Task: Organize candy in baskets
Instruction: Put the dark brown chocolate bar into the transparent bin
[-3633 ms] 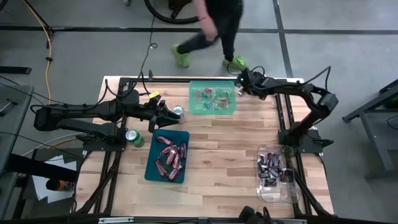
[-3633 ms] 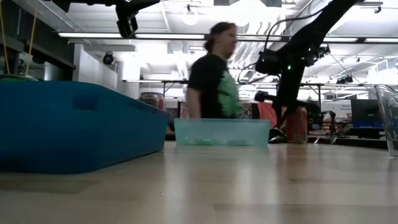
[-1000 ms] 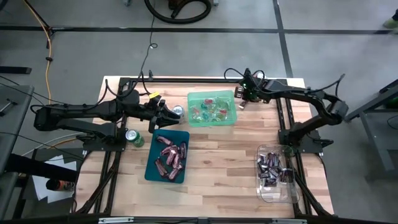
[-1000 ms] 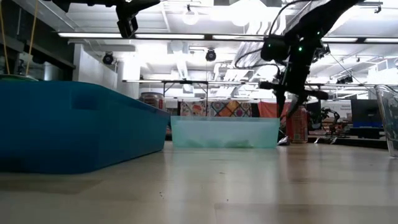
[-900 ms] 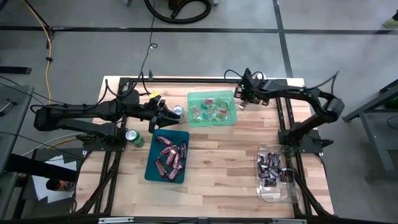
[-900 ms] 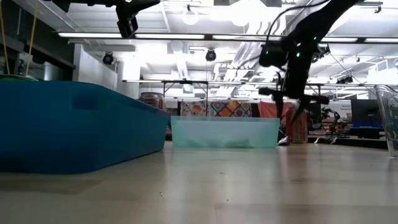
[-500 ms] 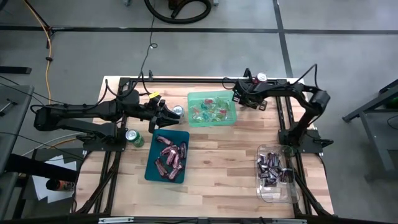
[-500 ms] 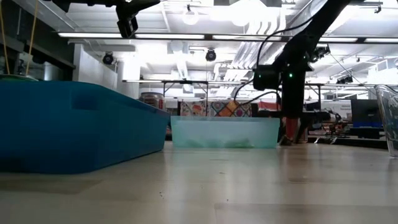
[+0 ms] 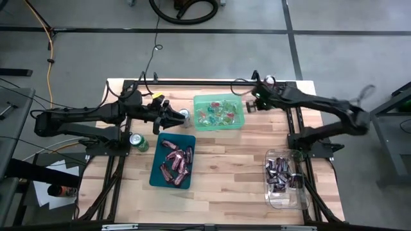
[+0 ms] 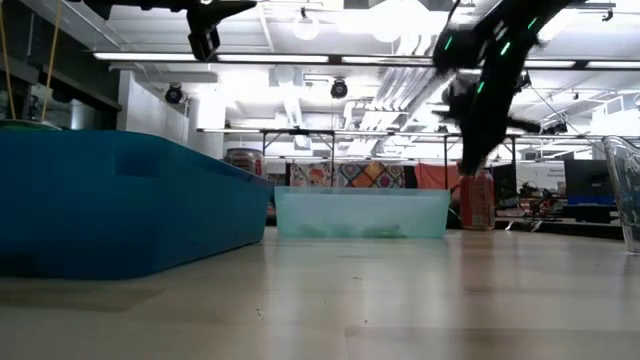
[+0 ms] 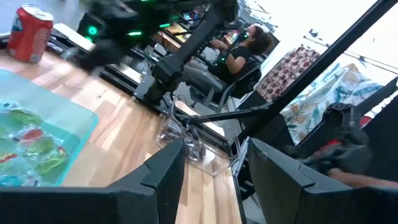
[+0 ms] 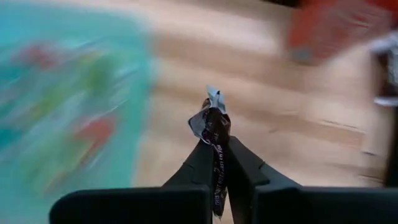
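High view shows you the right gripper (image 9: 255, 97) in the upper middle of the frame, just right of the light green basket (image 9: 219, 113), over bare desk (image 9: 231, 160). That basket holds green and red candy (image 9: 217, 113). Your left gripper (image 9: 176, 118) sits left of centre, just beside the green basket's left edge, with a silver soda can (image 9: 184, 113) right by its tip and a green can (image 9: 138, 142) lower left. The dark teal basket (image 9: 173, 160) below holds pinkish-red bars (image 9: 176, 160); the clear basket (image 9: 285, 179) at lower right holds dark bars (image 9: 281, 174).

Low view puts the teal basket (image 10: 120, 205) large at the left, the green basket (image 10: 361, 213) mid-frame, and a red soda can (image 10: 477, 199) right of it, with the blurred right arm above.

Left wrist view shows you that gripper's fingers (image 11: 165, 183) parted about halfway, with nothing between them.

Right wrist view shows the fingers (image 12: 205, 165) closed tight on a dark wrapped candy (image 12: 213, 127); the blurred red shape at upper right is probably the soda can.
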Robot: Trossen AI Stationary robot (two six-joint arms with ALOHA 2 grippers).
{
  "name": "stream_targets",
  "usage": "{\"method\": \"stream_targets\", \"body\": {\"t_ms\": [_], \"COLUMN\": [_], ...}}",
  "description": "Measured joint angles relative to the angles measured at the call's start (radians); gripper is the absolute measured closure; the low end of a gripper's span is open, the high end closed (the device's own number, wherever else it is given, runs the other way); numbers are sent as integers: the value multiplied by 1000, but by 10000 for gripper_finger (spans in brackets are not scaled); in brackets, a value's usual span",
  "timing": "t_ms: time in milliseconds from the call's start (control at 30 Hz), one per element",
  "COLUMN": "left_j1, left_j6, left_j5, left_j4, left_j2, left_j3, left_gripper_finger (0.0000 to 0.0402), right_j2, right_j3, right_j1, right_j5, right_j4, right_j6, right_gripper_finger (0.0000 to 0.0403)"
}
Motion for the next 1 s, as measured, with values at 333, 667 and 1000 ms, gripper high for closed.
{"method": "stream_targets", "body": {"t_ms": [333,667,1000], "left_j1": [2,2,2], "left_j6": [1,-60,-79], "left_j5": [-106,-164,-165], "left_j4": [0,3,8], "left_j2": [0,1,1], "left_j3": [0,0,0], "left_gripper_finger": [238,238,238], "right_j2": [-482,-569,-405], "right_j3": [0,0,0], "right_j1": [464,1034,1184], "right_j5": [-492,-572,-553], "right_j4": [-171,-184,-315], "right_j6": [201,717,795], "right_gripper_finger": [397,398,346]}}
